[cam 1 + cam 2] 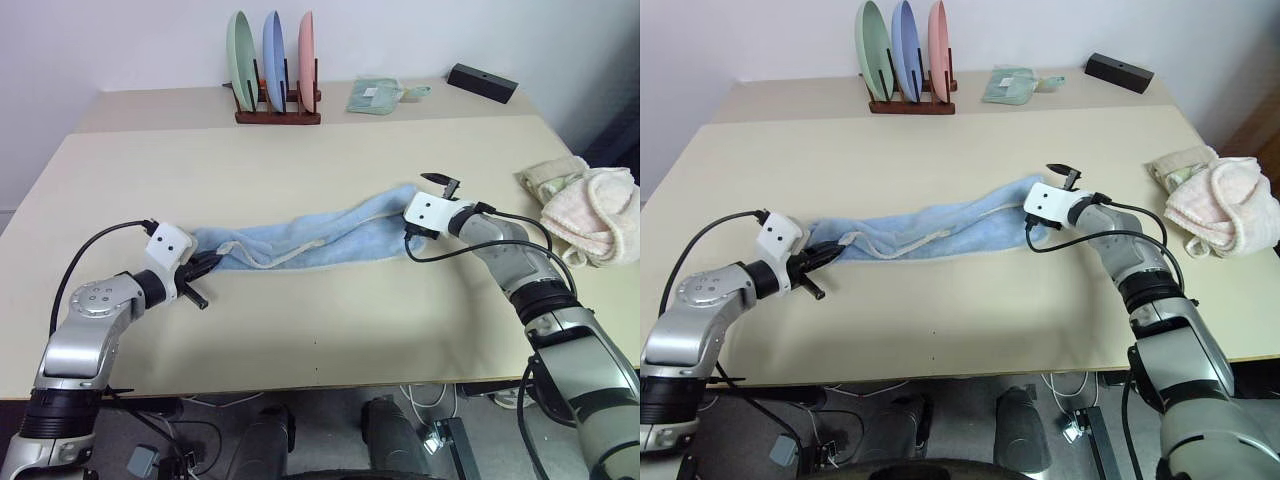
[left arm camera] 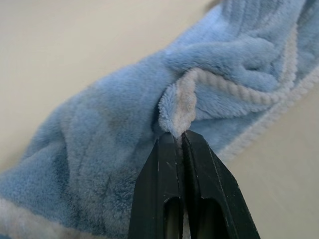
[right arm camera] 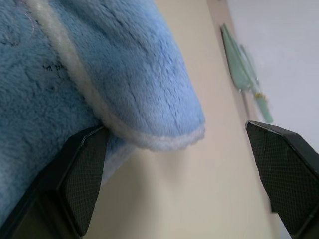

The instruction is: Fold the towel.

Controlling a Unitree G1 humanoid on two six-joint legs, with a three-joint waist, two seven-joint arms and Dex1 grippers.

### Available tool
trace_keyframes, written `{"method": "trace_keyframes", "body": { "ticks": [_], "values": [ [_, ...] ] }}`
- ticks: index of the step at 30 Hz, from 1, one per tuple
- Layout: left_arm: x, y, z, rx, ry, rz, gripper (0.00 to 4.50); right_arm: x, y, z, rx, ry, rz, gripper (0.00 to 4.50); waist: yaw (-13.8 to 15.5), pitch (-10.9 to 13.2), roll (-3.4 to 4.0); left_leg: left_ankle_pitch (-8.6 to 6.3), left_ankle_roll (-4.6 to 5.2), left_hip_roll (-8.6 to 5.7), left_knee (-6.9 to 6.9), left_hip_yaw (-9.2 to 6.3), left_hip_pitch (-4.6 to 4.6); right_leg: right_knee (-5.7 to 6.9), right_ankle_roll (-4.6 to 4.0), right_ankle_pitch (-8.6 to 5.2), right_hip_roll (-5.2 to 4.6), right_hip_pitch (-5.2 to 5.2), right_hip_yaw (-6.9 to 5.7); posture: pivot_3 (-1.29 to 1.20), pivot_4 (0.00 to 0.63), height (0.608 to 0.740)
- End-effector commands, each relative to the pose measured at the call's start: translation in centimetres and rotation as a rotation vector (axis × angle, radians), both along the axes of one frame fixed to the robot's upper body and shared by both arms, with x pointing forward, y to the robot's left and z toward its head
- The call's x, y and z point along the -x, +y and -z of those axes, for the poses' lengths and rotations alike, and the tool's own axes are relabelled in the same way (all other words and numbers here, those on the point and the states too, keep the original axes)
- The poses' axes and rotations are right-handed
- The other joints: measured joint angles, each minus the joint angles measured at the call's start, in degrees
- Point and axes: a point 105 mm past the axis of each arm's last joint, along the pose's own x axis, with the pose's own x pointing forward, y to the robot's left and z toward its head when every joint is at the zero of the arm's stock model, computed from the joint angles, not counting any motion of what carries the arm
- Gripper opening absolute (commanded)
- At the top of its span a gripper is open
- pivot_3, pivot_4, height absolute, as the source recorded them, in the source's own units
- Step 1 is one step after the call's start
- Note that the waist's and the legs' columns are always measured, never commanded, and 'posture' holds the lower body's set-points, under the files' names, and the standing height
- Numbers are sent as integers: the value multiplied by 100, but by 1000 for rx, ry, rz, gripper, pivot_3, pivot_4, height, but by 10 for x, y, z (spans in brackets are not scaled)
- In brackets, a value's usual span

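While the light blue towel (image 1: 310,238) lies stretched in a rumpled band across the middle of the beige table (image 1: 300,330), the left gripper (image 2: 180,142) pinches its whitish edge trim at one end, fingers pressed together on the cloth. At the other end the right gripper (image 1: 432,205) stands with fingers wide apart, one beneath the towel's corner, nothing clamped. Cream and pink towels (image 1: 585,208) sit piled nearby.
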Motion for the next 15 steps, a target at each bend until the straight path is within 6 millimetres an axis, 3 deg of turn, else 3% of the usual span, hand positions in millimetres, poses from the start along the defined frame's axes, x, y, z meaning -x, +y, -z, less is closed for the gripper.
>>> {"method": "trace_keyframes", "body": {
  "ticks": [1,5,15],
  "values": [
    [-1,-6,-10,-6,-47,21,24,-3,3,-7,52,-36,-27,4500,2,0,0,0,0,0,3,0,0,0,-1,1,0,2,0,0,150,740],
    [-2,-8,-10,-1,-47,23,24,-3,1,-5,97,-47,-47,4500,-1,0,0,1,-1,-1,9,0,0,1,-3,2,0,6,0,0,150,740],
    [-1,-16,-6,8,-53,36,24,-12,19,-24,-15,-171,-63,4500,-86,0,0,2,-3,-1,6,-1,1,3,-3,3,0,3,1,0,150,740]
  ]
}}
